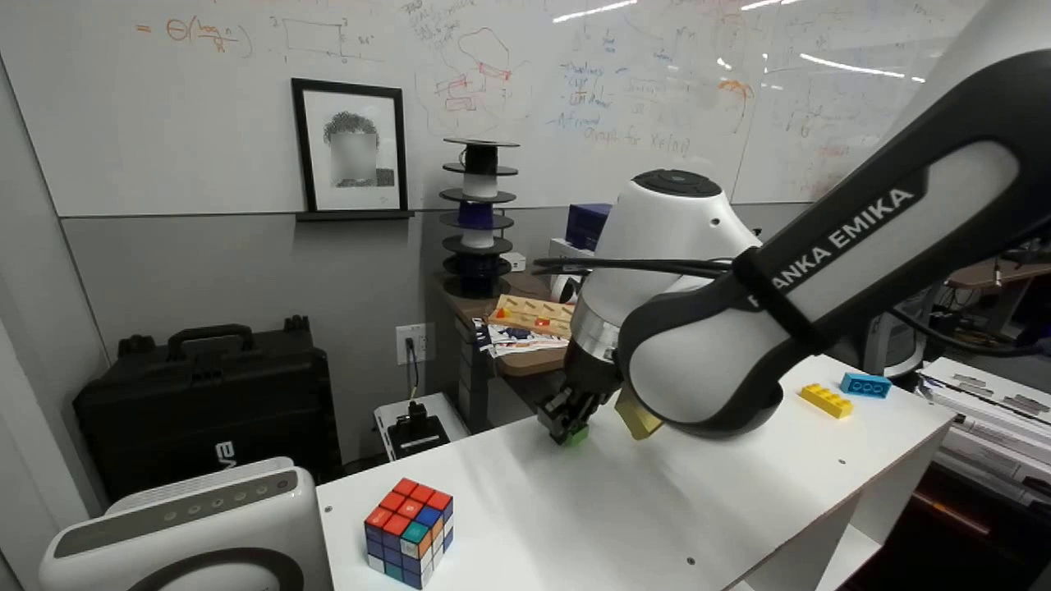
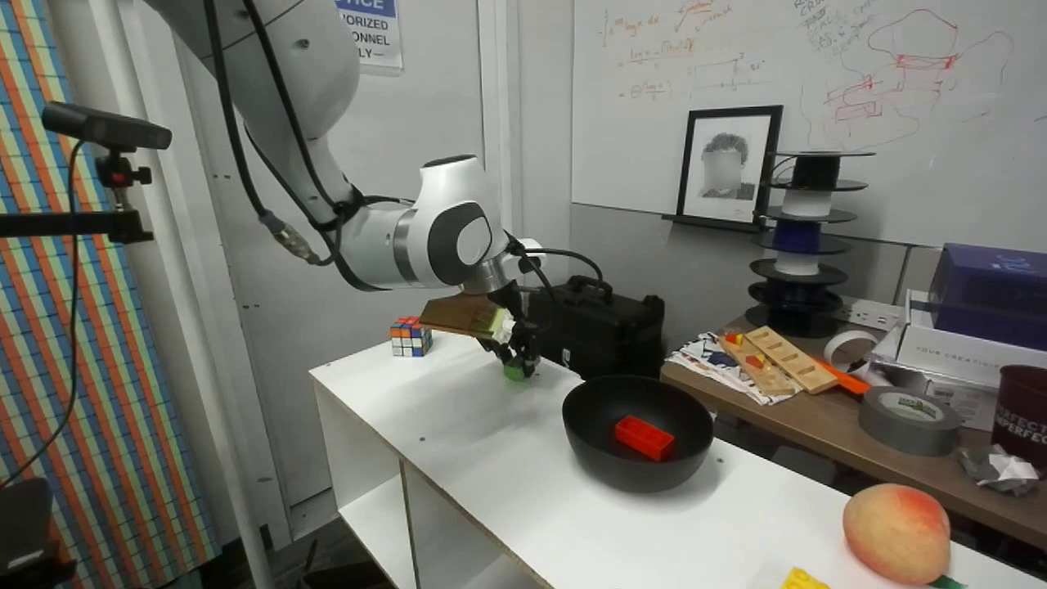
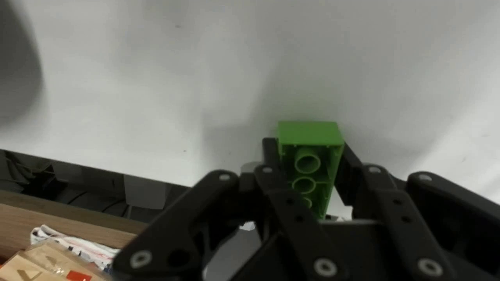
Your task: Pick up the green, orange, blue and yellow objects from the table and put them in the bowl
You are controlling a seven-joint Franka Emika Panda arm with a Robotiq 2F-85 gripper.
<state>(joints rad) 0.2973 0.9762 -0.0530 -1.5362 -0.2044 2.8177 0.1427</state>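
Note:
My gripper (image 3: 308, 150) is shut on a green brick (image 3: 310, 134), with a finger against each side and the brick's hollow underside facing the wrist camera. In both exterior views the gripper (image 1: 560, 417) (image 2: 517, 356) is low over the white table, with the green brick (image 1: 578, 437) (image 2: 514, 370) at its tips. I cannot tell if the brick touches the table. A black bowl (image 2: 601, 466) holds a red-orange brick (image 2: 644, 438); the arm hides the bowl in an exterior view. A yellow brick (image 1: 826, 400) (image 2: 802, 580) and a blue brick (image 1: 865, 385) lie at the far end.
A Rubik's cube (image 1: 409, 533) (image 2: 411, 337) stands at one end of the white table (image 1: 624, 517). A peach (image 2: 897, 532) lies near the yellow brick. A brown desk (image 2: 736, 393) with a puzzle board and tape stands beside the table. A white device (image 1: 189, 533) is at the table's end.

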